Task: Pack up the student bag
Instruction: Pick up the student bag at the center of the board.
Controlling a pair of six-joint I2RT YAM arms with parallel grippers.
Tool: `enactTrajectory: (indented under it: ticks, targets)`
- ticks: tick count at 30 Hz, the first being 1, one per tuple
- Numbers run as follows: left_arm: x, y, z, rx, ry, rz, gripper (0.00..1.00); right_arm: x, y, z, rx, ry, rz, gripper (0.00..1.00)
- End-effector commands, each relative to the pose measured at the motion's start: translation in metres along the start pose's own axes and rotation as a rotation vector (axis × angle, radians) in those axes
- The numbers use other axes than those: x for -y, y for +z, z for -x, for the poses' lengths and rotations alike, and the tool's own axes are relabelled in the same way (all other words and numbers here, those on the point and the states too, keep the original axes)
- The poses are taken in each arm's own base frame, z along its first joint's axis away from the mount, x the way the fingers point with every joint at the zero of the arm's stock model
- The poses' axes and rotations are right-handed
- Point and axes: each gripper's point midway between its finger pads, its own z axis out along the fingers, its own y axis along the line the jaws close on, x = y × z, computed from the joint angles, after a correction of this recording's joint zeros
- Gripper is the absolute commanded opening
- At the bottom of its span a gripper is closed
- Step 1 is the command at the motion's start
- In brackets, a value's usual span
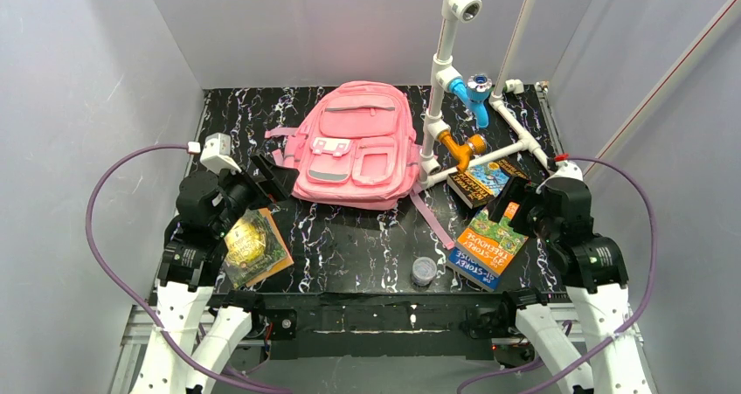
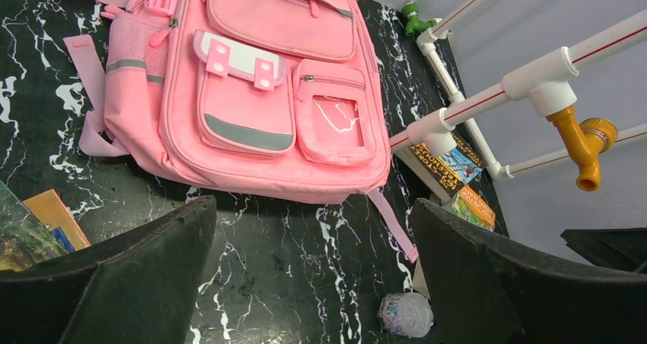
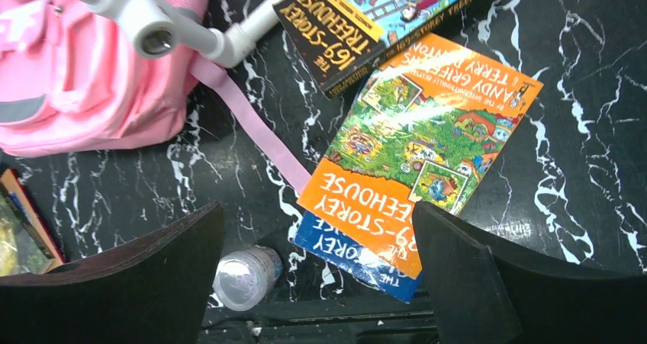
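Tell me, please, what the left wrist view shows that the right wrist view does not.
Only the left wrist view: the white patch of the student bag and an orange pipe fitting. Only the right wrist view: a blue book lying under the orange-covered book. Both: the bag, the white pipe frame and a small clear jar.

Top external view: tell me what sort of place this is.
Probably a robot test cell, not a real classroom: plain grey walls box in a black marbled table, with a white pipe frame standing on it.
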Motion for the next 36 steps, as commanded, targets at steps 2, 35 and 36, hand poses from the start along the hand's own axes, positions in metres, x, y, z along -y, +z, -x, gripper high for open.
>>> enactTrajectory:
  ticks: [2,35,36]
  targets:
    - [0.000,0.000,-0.007,-0.019,0.003,-0.010,0.99,-0.013,-0.015,0.019,0.081,-0.018,0.072,1.00]
    - [-0.011,0.025,-0.044,-0.160,-0.057,-0.012,0.99,-0.140,0.011,-0.158,-0.290,-0.450,0.496,1.00]
    - [-0.013,0.024,-0.045,-0.163,-0.053,-0.007,0.99,-0.149,0.008,-0.167,-0.272,-0.479,0.499,1.00]
